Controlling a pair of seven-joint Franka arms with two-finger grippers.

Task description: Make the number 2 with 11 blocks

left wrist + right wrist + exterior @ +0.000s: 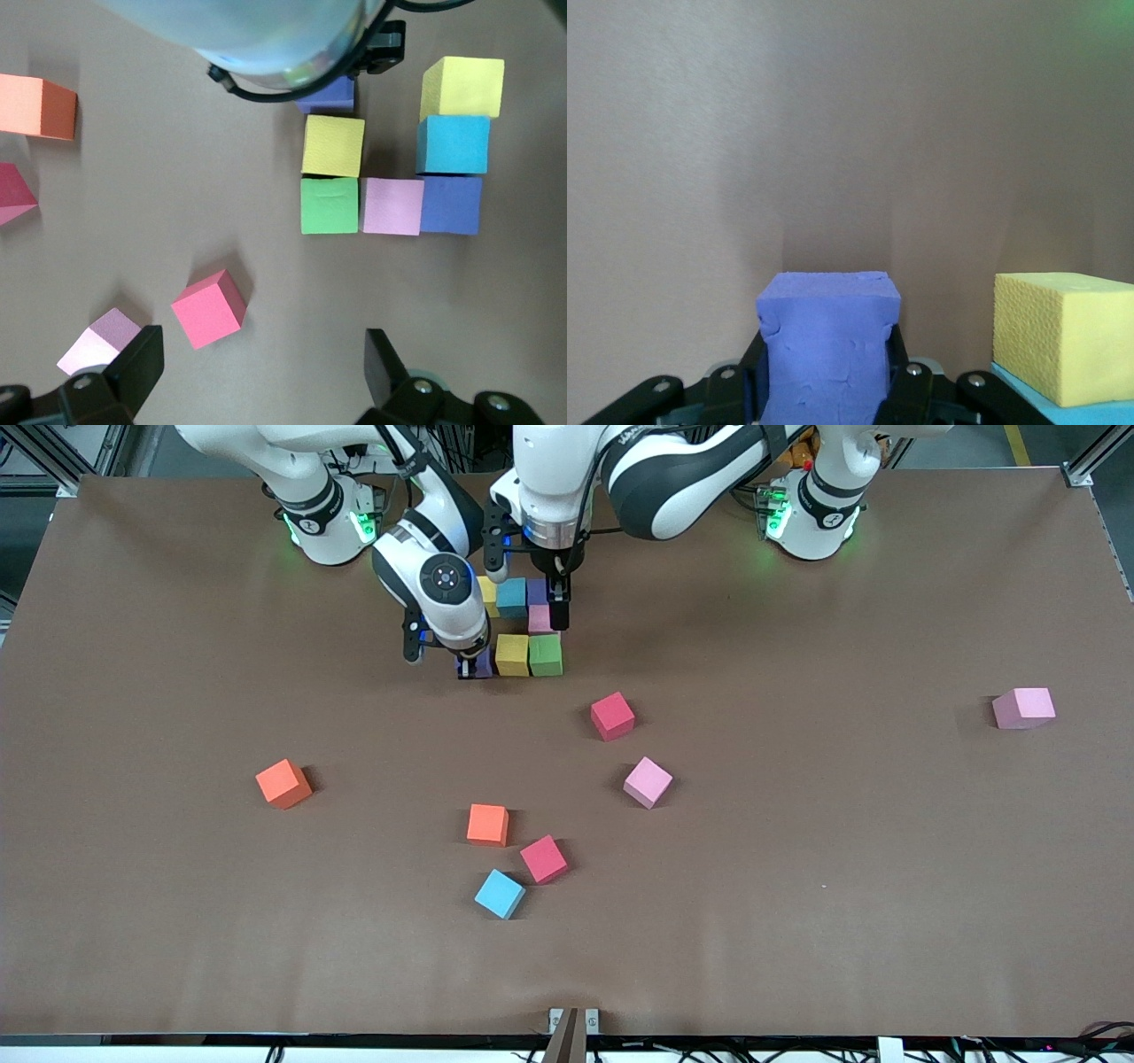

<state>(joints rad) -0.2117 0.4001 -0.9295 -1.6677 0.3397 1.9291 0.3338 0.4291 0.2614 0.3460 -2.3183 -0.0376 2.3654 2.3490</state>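
Near the robots' bases, in the front view, the partial number 2 (523, 624) sits on the brown table (797, 921): a yellow, a light blue and a purple cube farthest from the camera, a pink one below the purple, then a yellow and a green cube nearest. The right gripper (471, 669) is at that near row's end, clamped on a purple block (481, 662) beside the yellow. The left gripper (530, 593) hovers over the digit. Loose blocks (532, 841) lie nearer the camera.

In the left wrist view, the left gripper (261, 372) is spread wide and empty above the table.

In the right wrist view, the right gripper (828, 390) pinches the purple block (828, 354).
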